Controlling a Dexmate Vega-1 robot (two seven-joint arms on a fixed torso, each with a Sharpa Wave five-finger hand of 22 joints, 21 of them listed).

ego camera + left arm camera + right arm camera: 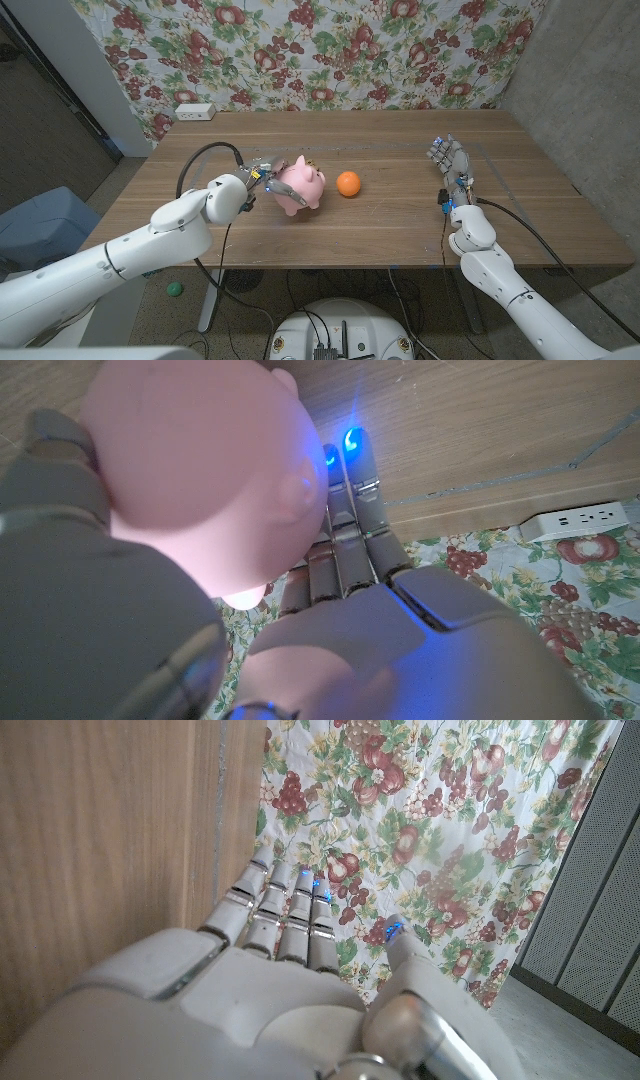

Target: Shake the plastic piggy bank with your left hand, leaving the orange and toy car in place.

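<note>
— What hangs behind the brown wooden table (400, 215)?
— A white cloth printed with red fruit and green leaves (330, 50), across the upper frame. A white power strip (195, 112) sits at the table's upper left.
— And the sides?
— Grey wall (590, 90) right, blue bin (40, 225) lower left.

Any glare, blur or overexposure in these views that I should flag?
Left wrist view: the piggy bank sits very close, soft and washed out pale pink; blue fingertip lights on the left hand flare. Head view: even light, sharp, orange crisp. Right wrist view: right hand slightly soft up close.
</note>
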